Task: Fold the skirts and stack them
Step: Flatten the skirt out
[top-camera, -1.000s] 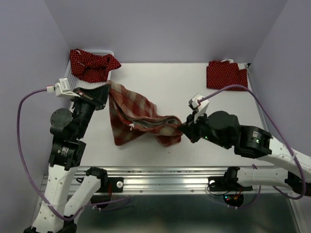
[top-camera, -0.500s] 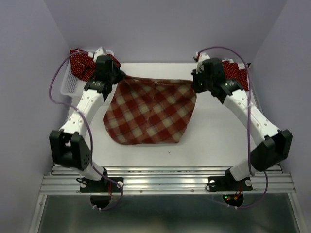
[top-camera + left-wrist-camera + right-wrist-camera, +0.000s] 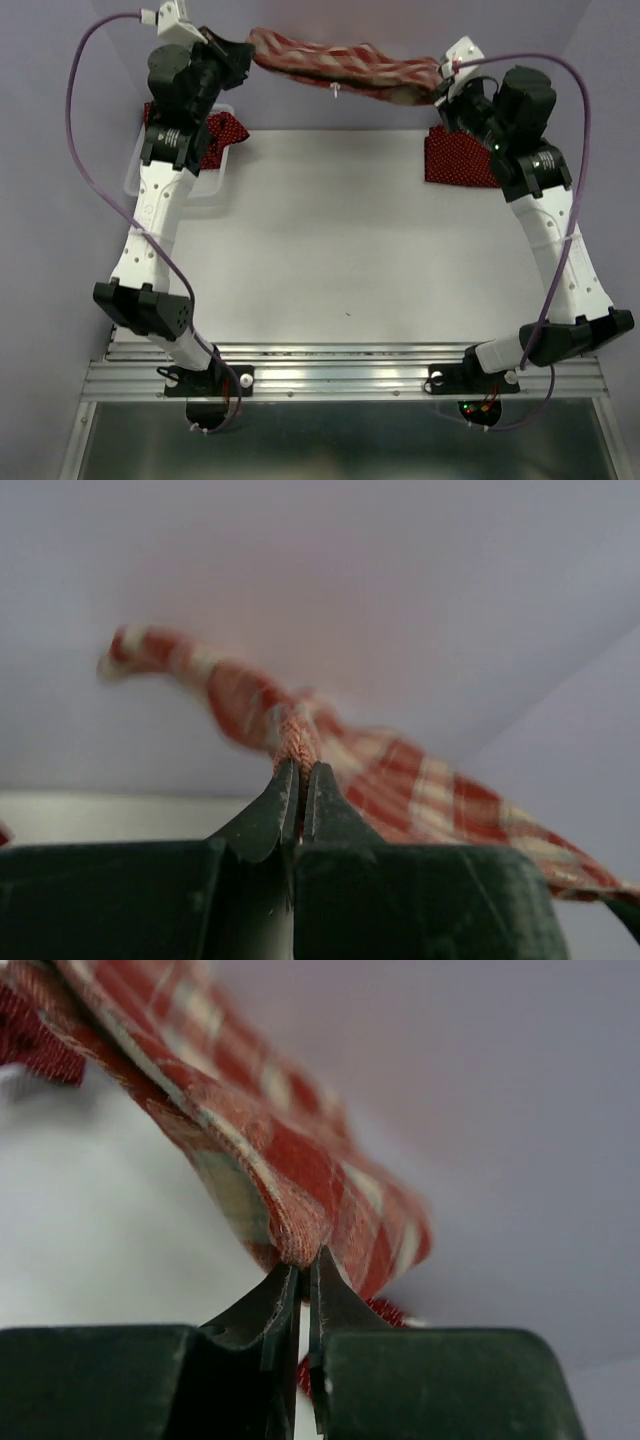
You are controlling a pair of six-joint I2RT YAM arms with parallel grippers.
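Top external view shows me holding the plaid skirt [image 3: 345, 68] up in the air at the far end of the desk [image 3: 340, 250], strung between both arms like a sagging line. My left tool [image 3: 248, 48] has one end and my right tool [image 3: 440, 90] has the other.

On the left wrist camera, my left tool [image 3: 300, 780] is pressed together on a thin ridge of the plaid skirt [image 3: 400, 780]. The right wrist camera shows the same thing, with my right tool [image 3: 303, 1270] pinching a doubled edge of the cloth [image 3: 290, 1160].

By my reckoning I'm early to midway. The right-hand dotted skirt [image 3: 455, 158] lies in a flat, squarish shape at the far right corner of the desk, and it looks folded to me, a likely base for the stack. The left-hand dotted skirt [image 3: 215, 135] is bunched up on the basket [image 3: 135, 180], unfolded and partly hidden by my left arm.

Left to do: lay the plaid one flat, fold it and stack it, then fetch, fold and stack the bunched one.
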